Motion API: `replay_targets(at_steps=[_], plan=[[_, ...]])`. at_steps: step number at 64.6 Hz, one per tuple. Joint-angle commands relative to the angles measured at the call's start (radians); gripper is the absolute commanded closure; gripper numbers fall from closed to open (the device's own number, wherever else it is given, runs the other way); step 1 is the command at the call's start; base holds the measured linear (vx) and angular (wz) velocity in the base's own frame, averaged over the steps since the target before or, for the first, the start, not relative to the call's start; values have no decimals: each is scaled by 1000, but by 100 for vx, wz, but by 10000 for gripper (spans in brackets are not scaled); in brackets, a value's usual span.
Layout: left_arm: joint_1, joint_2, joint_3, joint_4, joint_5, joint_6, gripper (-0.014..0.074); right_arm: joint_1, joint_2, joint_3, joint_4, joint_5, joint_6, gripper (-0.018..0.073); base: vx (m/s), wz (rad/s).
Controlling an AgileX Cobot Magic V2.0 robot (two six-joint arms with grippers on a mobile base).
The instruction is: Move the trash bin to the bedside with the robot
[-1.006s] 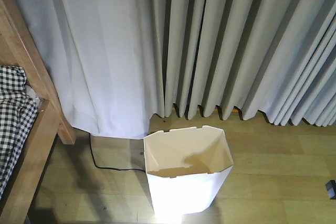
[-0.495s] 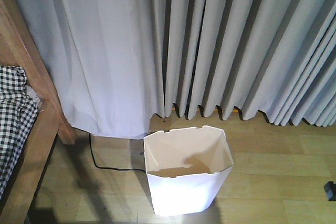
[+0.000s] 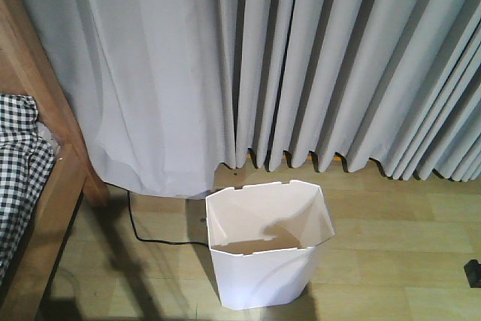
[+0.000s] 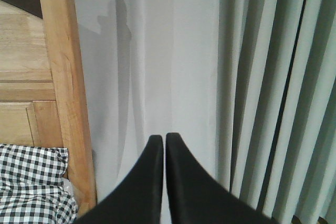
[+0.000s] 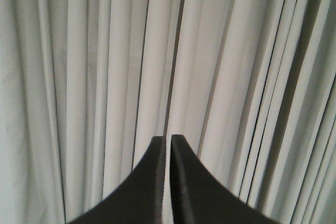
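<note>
- Front-facing exterior view: the trash bin (image 3: 264, 249) stands upright on the wooden floor (image 3: 391, 253) in the lower middle of the frame, its open cream interior facing up.
- Behind the bin, pale grey curtains (image 3: 301, 65) hang across the whole upper part of the frame, and their hems reach the floor just above the bin's far rim.
- At the left edge of the same view sits the bedside (image 3: 52, 186): a light brown wooden bed frame with black-and-white checked bedding (image 3: 19, 163) lying inside it.
- The bin is apart from the bed frame, with a strip of bare floor between them.
- A thin black cable (image 3: 146, 234) runs over that strip of floor, from the curtain hem toward the bin's left side.
- A small dark object (image 3: 473, 272) lies at the right edge of the frame, too cropped to identify.
- Left wrist view: the left gripper (image 4: 164, 140) fills the lower middle of the frame, its two black fingers pressed tip to tip with only a thin line between them, holding nothing.
- Beyond it, a wooden bedpost (image 4: 65, 93) rises at the left of the frame, checked bedding shows in the lower left corner, and curtain fills the rest.
- Right wrist view: the right gripper (image 5: 168, 140) is likewise closed on nothing, its fingers meeting at the tips in the lower middle, with only curtain folds behind.
</note>
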Motion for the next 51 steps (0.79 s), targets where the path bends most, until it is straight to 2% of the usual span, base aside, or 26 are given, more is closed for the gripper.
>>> replay_targets(at_steps=[1,51], plan=[[-5,-8,20,-10,-76,-2,603,-1,-11,19,0,-75,-3,562,0,0],[-5,-8,20,-10,-76,-2,603,-1,-11,19,0,-75,-3,562,0,0]])
